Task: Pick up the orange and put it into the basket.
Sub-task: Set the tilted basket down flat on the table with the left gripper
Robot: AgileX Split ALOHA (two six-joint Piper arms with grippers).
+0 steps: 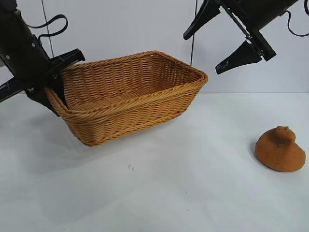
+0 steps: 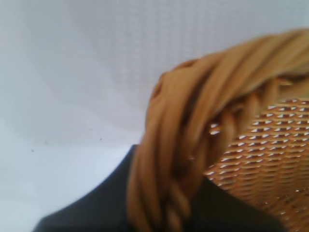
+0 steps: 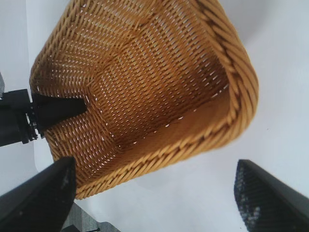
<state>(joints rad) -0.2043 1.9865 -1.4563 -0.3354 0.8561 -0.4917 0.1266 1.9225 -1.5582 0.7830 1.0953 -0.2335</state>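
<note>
A: While the left gripper [image 1: 57, 82] was closed on the short end of the basket [image 1: 130, 96], where was the orange [image 1: 280, 149]?

B: It lay alone on the white table [image 1: 169, 193], at about four o'clock from the basket in the exterior view, well apart from it. Its knobbly neck pointed up.

A: And the right gripper [image 1: 223, 41]?

B: It hung in the air at about twelve o'clock from the orange, shifted a little toward eleven, and well above it. Its two black fingers [image 1: 239, 58] were spread wide and held nothing. The orange was not between them and did not touch them.

A: How was the basket held?

B: One finger was inside the wall and one outside, so the braided rim [image 2: 193, 140] was pinched between them. The far end seemed raised, so the basket was tilted with its opening toward the right gripper. In the right wrist view I saw inside the basket [image 3: 145, 92], and nothing lay in it. The orange did not appear in that view.
</note>
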